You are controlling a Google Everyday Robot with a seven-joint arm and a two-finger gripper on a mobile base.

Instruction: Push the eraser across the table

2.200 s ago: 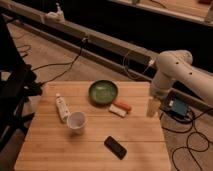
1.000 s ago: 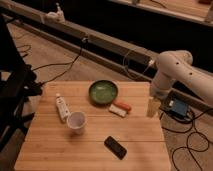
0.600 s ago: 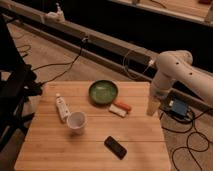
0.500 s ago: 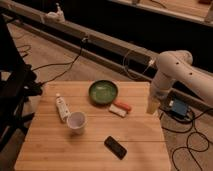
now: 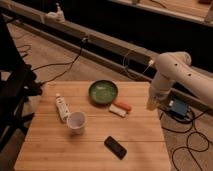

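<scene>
Plank table [image 5: 142, 137] mid-frame carries green bowl [image 5: 103, 92], cup [image 5: 76, 121], white tube [image 5: 61, 107], eraser [image 5: 115, 147], white block [image 5: 118, 111], orange piece [image 5: 123, 105]; gripper [image 5: 151, 104] at right edge

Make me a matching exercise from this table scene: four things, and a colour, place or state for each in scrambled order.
1. eraser
2. bowl
3. cup
4. gripper

A. white, standing upright
B. shut, by the edge of the table at the picture's right
C. black, lying flat near the front edge
D. green, towards the far edge

Pairs: 1-C, 2-D, 3-A, 4-B
</scene>
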